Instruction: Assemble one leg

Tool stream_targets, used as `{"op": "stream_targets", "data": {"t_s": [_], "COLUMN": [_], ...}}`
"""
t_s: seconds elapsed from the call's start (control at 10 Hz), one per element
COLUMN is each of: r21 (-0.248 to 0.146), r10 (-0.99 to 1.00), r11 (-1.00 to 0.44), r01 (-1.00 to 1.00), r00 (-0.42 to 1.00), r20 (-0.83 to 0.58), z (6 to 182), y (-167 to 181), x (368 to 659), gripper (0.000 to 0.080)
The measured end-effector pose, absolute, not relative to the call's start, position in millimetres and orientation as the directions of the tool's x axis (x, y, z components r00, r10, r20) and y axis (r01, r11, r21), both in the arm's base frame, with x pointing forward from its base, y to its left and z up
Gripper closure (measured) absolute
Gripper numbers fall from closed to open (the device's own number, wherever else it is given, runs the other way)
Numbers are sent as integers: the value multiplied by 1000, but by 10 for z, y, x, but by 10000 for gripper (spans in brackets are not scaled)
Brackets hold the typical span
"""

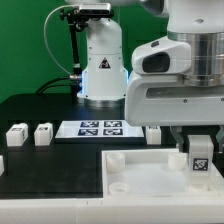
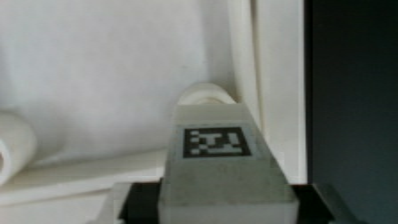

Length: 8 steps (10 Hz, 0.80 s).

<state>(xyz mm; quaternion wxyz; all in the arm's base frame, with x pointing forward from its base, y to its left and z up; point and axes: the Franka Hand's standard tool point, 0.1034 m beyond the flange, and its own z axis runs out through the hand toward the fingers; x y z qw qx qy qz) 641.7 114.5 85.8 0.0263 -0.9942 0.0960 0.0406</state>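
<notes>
My gripper (image 1: 198, 150) is shut on a leg (image 1: 199, 154), a white block with a black-and-white tag, and holds it upright over the right part of the large white tray (image 1: 130, 172). In the wrist view the leg (image 2: 217, 150) fills the lower middle, its tip close to a round corner socket (image 2: 206, 95) of the tray, and my dark fingers (image 2: 143, 200) press on both its sides. Two more legs (image 1: 17, 134) (image 1: 43, 133) lie on the black table at the exterior view's left. Another leg (image 1: 153, 132) shows partly behind the gripper.
The marker board (image 1: 100, 128) lies on the table behind the tray, in front of the robot base (image 1: 103, 75). The tray's raised rim (image 2: 276, 60) runs beside the socket, with the dark table (image 2: 352, 90) beyond it. Another round socket (image 2: 11, 140) shows at the wrist view's edge.
</notes>
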Motion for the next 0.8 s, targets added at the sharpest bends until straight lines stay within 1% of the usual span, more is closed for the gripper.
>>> {"op": "stream_targets", "data": {"t_s": [0.1, 0.2, 0.3, 0.4, 0.5, 0.6, 0.7, 0.8], "r21": [-53, -83, -123, -152, -166, -158, -160, -165], "r10": [-337, -509, -682, -791, -858, -928, -931, -917], "r11": [-939, -857, -724, -598, -489, -326, -319, -355], "r01": [-339, -508, -679, -787, -856, -932, -934, -920], "r00": [940, 861, 731, 610, 506, 347, 341, 377], "r20": [-40, -10, -21, -47, -83, -132, -133, -127], "z": [852, 855, 854, 858, 855, 853, 853, 853], "y": [1151, 1139, 1116, 1095, 1073, 1066, 1068, 1068], "x": [6442, 6404, 6377, 6361, 6355, 6347, 6341, 6341], "gripper": [508, 508, 508, 508, 507, 506, 506, 506]}}
